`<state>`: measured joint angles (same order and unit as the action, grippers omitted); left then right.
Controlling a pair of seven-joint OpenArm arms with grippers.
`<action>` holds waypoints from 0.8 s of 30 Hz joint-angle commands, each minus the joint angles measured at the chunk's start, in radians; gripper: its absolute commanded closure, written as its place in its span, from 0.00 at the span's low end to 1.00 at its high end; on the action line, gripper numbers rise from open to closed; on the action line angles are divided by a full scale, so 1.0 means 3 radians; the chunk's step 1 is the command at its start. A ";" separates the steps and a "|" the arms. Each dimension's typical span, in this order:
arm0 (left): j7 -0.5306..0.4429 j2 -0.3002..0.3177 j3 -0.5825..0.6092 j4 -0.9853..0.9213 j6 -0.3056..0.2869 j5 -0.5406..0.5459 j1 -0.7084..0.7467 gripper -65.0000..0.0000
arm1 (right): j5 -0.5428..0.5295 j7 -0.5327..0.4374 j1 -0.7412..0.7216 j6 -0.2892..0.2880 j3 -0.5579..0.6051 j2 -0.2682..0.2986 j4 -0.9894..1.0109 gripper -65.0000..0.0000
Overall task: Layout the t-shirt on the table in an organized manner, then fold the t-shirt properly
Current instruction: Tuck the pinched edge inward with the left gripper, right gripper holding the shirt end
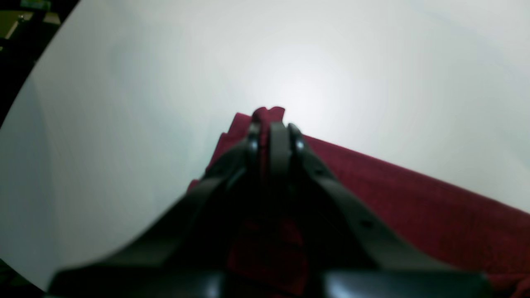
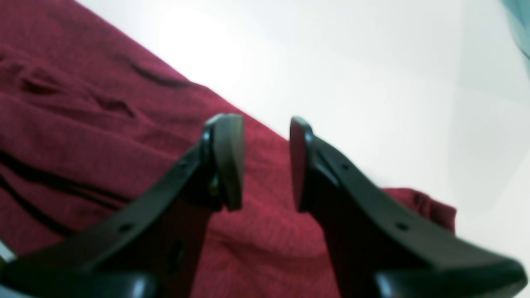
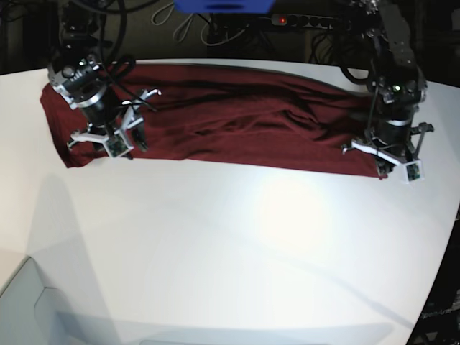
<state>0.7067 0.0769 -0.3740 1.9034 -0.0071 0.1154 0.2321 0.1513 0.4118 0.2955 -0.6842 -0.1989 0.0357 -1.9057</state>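
Observation:
The dark red t-shirt [image 3: 244, 118] lies stretched in a long band across the far part of the white table [image 3: 230, 251]. At the band's right end, my left gripper [image 3: 381, 168] pinches its corner. In the left wrist view the gripper [image 1: 273, 133] is shut on the t-shirt, with a small tuft of cloth [image 1: 269, 114] poking out past the tips. My right gripper [image 3: 136, 138] hovers over the shirt's left end. In the right wrist view this gripper [image 2: 263, 163] is open above wrinkled cloth [image 2: 83, 124] near the hem, with nothing between its fingers.
Cables and a power strip [image 3: 309, 20] run behind the table's far edge, beside a blue object [image 3: 223, 6]. The table's curved edge [image 3: 449, 237] falls away at the right. White tabletop [image 2: 372, 62] stretches in front of the shirt.

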 commanded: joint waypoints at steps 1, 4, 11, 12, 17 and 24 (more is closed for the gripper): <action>-0.0092 0.0017 -0.0009 0.0056 0.0006 -0.0004 -0.0019 1.00 | -0.0046 -0.0081 -0.0021 -0.0003 -0.0009 0.0012 -0.0054 0.69; -0.0092 0.0017 -0.0014 0.0041 0.0006 -0.0004 0.0006 1.00 | -0.0046 -0.0071 -0.0021 -0.0003 -0.0015 0.0017 -0.0054 0.69; -0.0092 0.0017 -0.0229 -0.0199 0.0006 -0.0004 -0.0004 1.00 | -0.0046 -0.0091 0.0030 -0.0003 -0.0015 0.0022 -0.0054 0.69; -0.0092 0.0017 -0.0244 -0.0235 0.0006 -0.0004 -0.0004 1.00 | -0.0046 -0.0091 0.0030 -0.0003 -0.0015 0.0022 -0.0054 0.69; -0.0098 0.0023 -0.0244 -0.0455 0.0006 -0.0004 -0.0091 1.00 | -0.0046 -0.0071 0.0010 -0.0003 -0.0015 0.0027 -0.0054 0.69; -0.0092 0.0038 -0.0244 -0.0696 0.0001 0.0001 -0.0163 0.97 | -0.0046 -0.0066 0.0005 -0.0003 -0.0173 0.0022 -0.0033 0.69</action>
<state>0.6994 0.0803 -0.4435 1.6814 -0.0067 0.1162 0.1982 0.1505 0.4168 0.3035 -0.6838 -0.2485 0.0380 -1.9030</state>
